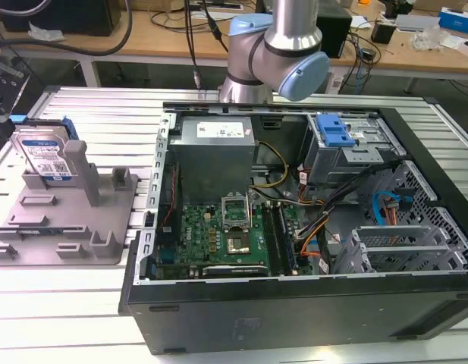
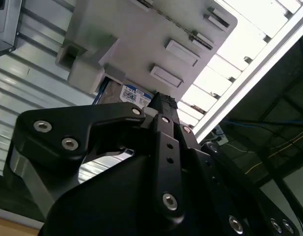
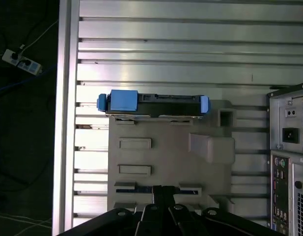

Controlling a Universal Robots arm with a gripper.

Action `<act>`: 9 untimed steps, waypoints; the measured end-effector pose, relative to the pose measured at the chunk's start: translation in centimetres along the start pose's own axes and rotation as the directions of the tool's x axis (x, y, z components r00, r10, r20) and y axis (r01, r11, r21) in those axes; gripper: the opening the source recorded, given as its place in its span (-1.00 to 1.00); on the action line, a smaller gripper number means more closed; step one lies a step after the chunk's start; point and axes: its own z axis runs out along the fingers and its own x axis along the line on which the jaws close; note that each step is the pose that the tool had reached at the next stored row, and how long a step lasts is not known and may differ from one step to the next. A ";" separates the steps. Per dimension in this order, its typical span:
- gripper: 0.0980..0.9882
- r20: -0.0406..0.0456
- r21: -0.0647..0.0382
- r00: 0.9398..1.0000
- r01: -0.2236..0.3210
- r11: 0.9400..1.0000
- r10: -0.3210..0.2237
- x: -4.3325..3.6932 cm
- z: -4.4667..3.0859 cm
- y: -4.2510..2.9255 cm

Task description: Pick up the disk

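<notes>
The jaws of the gripper (image 3: 158, 189) were squeezed together, empty; the disk (image 1: 42, 155) stood well apart, at nine o'clock in the exterior view.

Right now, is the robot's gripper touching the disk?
Apart. In the first wrist view, a stretch of bare grey holder shows between the gripper and the disk.

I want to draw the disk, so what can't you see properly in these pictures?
Exterior view: lower part of the disk, behind the grey fixture.
Second wrist view: most of the disk, behind the gripper.
First wrist view: the disk's label face, seen edge-on.
Exterior view: the arm, cut by the top edge.
</notes>
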 end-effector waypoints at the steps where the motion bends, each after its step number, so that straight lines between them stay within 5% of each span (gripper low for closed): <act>1: -0.98 -0.001 0.000 1.000 0.016 1.000 -0.016 0.00 0.01 0.00; 5: -0.98 -0.004 0.000 0.994 0.106 0.994 -0.106 0.00 0.03 0.00; 7: -0.98 -0.007 -0.001 0.982 0.187 0.982 -0.187 0.00 0.05 0.00; 9: -0.98 -0.011 -0.001 0.961 0.276 0.961 -0.276 0.00 0.12 0.00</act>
